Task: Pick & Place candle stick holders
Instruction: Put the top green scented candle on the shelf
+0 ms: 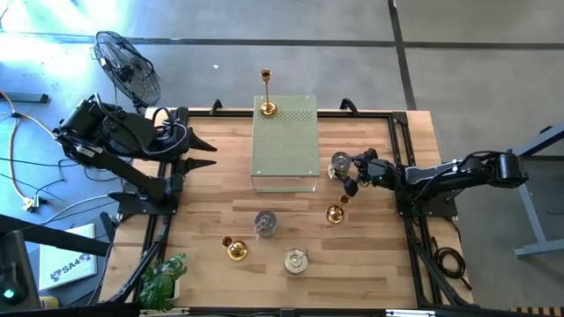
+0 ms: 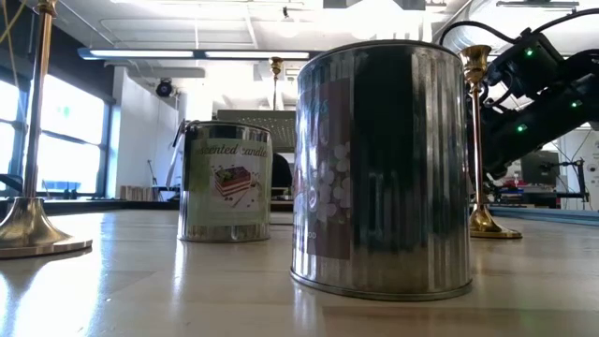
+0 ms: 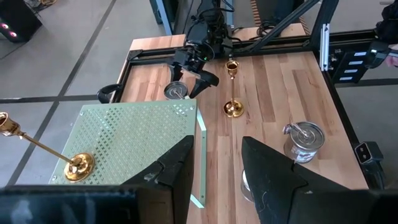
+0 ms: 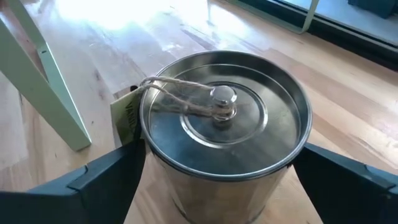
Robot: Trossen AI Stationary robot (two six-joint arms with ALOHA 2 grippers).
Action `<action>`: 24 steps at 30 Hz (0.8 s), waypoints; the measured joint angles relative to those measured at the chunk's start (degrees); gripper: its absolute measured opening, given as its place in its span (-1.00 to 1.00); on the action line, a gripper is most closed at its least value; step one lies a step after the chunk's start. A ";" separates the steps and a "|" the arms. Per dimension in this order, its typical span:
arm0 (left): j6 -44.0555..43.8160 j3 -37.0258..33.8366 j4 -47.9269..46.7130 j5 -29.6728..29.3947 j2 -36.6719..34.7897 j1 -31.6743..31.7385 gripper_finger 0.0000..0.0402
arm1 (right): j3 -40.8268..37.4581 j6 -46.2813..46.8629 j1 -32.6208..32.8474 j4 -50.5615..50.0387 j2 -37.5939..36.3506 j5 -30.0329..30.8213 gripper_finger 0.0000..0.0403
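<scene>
High view: right end effector (image 1: 345,173) centre-right of frame, fingers spread wide around a silver tin (image 1: 340,162) beside the green box (image 1: 285,143). Not clamped yet. One gold holder (image 1: 267,97) stands on the box; the others sit lower centre on the wood tabletop (image 1: 211,189).

Low view: tins and gold stems upright, bright workshop behind.

Left wrist view: left end effector (image 3: 216,168) parked at frame bottom, fingers partly apart, empty.

Right wrist view: tin centred between the fingers. I'd drop lower and squeeze on the wall below the lid rim.
</scene>
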 joint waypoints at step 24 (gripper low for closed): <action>0.02 0.00 -0.07 -2.10 0.00 0.02 -0.35 | -0.02 -4.73 0.00 3.16 0.00 -3.65 0.97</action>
